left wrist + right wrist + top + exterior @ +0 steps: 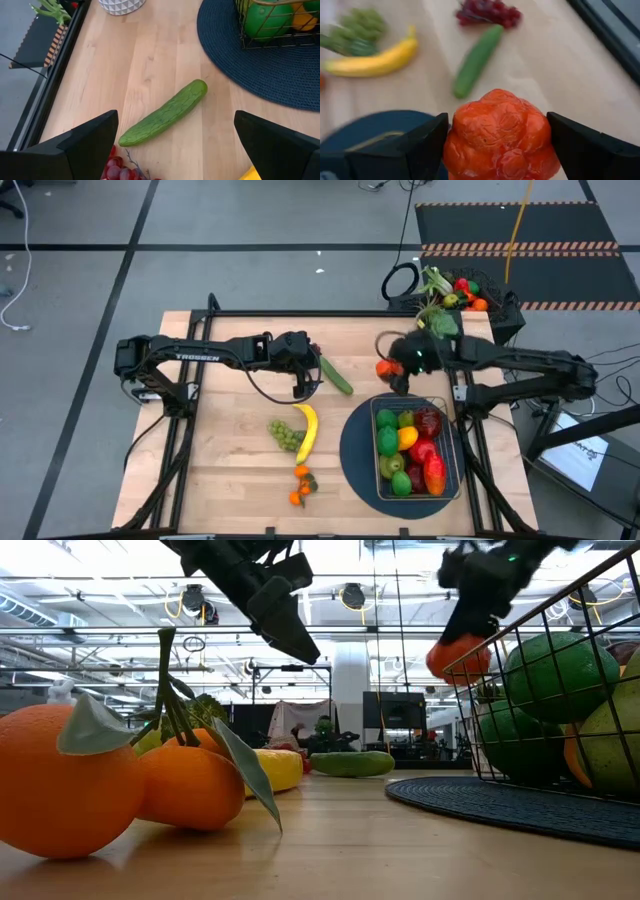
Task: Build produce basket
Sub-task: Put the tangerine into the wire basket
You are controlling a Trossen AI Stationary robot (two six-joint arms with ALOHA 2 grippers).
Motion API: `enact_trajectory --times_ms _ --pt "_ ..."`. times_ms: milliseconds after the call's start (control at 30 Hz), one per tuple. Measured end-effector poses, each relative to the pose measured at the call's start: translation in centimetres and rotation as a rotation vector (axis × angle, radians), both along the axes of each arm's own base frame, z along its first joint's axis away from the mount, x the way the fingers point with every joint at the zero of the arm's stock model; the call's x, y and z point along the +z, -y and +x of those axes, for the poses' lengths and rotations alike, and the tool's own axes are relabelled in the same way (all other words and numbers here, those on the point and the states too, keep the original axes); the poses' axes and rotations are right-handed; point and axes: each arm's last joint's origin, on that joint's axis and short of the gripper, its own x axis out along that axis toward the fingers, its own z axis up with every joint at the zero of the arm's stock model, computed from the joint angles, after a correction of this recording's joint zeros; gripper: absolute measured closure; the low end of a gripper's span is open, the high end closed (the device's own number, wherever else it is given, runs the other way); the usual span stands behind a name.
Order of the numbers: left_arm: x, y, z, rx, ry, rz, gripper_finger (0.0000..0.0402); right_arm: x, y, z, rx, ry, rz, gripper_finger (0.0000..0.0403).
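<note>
Basket (455, 442) rim, red-orange vegetable (498, 135) held above it, right fingers (580, 150).

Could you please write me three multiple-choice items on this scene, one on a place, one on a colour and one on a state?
1. Where does the cucumber lie?
A. In the basket
B. On the bare table between the two arms
C. On the dark mat

2. What colour is the lumpy fruit in the right gripper?
A. Orange-red
B. Purple
C. Yellow

3. How is the left gripper?
A. Shut on the banana
B. Shut on the cucumber
C. Open and empty

Answers:
1. B: the high view shows it on wood, left of the basket and mat.
2. A: the right wrist view shows an orange-red fruit between the jaws.
3. C: the left wrist view shows its jaws wide apart above the cucumber, holding nothing.
</note>
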Motion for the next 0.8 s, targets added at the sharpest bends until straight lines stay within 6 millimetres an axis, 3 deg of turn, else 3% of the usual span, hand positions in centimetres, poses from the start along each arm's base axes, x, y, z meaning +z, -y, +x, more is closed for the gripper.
enact_trajectory --times_ms 200,433,800 --pt "0.1 0.2 0.1 0.000 0.011 -0.006 0.0002 -2.2 -3.0 -0.9 0.043 0.219 0.070 0.0085" --pt "0.1 1.1 0.2 -0.005 0.015 -0.030 0.0002 -3.8 -5.2 -0.3 0.159 0.472 0.081 0.0085" --pt "-0.1 3.3 0.3 -0.032 -0.012 -0.039 0.0002 -1.7 -6.1 0.2 0.280 0.736 -0.048 0.0085"
